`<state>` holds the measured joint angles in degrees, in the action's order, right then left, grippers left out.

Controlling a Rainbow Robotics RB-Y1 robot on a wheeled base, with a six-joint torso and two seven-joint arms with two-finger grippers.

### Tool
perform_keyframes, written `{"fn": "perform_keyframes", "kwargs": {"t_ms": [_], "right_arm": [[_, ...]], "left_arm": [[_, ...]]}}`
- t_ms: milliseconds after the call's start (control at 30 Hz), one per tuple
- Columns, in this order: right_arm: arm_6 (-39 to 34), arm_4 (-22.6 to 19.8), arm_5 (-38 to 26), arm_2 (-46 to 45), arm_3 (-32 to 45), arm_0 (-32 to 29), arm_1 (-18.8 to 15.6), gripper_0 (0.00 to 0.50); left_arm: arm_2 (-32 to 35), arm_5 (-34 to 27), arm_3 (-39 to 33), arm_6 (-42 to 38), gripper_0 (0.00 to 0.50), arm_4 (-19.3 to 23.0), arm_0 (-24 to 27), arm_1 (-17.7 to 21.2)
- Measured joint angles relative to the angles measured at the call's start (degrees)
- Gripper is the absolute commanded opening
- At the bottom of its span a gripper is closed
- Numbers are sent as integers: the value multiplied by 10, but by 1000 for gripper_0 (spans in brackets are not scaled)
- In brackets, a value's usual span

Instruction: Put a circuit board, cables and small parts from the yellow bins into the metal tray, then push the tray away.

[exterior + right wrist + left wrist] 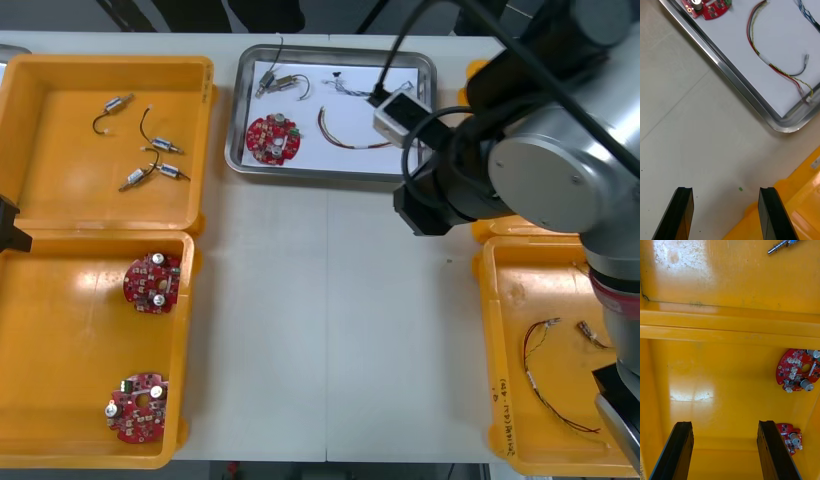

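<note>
Tray [320, 172] sits at the table's [330, 300] far middle, already holding a board [272, 138], cables [345, 140] and two small parts [270, 85]. Our right gripper [726, 191] hovers empty, fingers apart, near its right corner; the left gripper [724, 425], likewise apart, waits over the yellow bins [100, 230]. We judge that a push at that corner could spin the tray instead of sliding it straight.

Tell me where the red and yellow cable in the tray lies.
In the front view, the red and yellow cable lies in the right half of the metal tray, by its near rim, right of the round red circuit board.
</note>
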<state>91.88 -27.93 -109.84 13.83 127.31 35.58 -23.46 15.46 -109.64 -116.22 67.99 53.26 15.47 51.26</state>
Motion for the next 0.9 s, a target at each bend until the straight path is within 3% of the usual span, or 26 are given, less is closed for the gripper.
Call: {"fn": "perform_keyframes", "kwargs": {"t_ms": [300, 900], "right_arm": [[-119, -60, 0, -86, 66, -90, -45, 500], [-147, -92, 0, -315, 117, -237, -75, 500]], "left_arm": [[0, 0, 0, 0, 500, 0, 0, 0], [0, 0, 0, 0, 500, 0, 0, 0]]}}
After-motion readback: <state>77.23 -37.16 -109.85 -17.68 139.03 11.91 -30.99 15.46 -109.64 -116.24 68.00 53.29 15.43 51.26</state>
